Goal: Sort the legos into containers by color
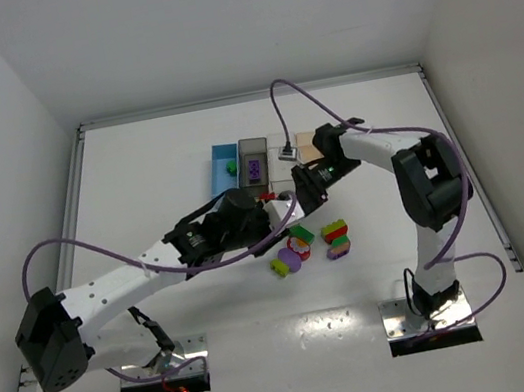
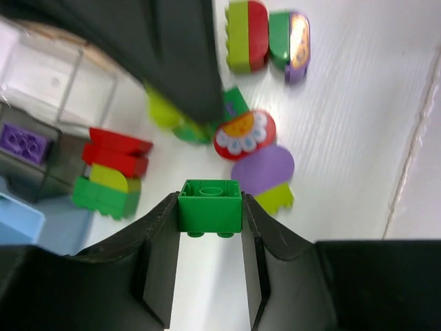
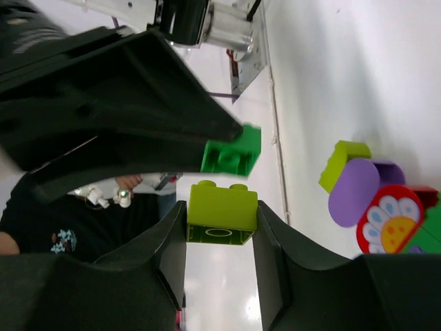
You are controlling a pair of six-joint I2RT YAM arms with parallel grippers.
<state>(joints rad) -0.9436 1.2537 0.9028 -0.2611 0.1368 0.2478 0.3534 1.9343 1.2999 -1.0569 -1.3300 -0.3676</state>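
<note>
My left gripper (image 2: 210, 207) is shut on a green brick (image 2: 210, 205), held above the table. My right gripper (image 3: 220, 217) is shut on a yellow-green brick (image 3: 222, 210), just beside the left gripper's green brick (image 3: 233, 153). In the top view both grippers (image 1: 280, 211) (image 1: 302, 192) meet just in front of the row of bins: blue (image 1: 221, 157), dark grey (image 1: 253, 147), clear (image 1: 276, 141), tan (image 1: 306, 146). Loose legos (image 1: 301, 245) lie below them. A purple brick (image 2: 24, 143) lies in the grey bin, and a green one (image 1: 231, 168) in the blue bin.
A red, yellow and green stack (image 2: 110, 176) stands by the bins. A flower piece (image 2: 244, 134), a purple rounded piece (image 2: 262, 169) and two more stacks (image 2: 248, 34) (image 2: 289, 41) lie on the white table. White walls enclose the table.
</note>
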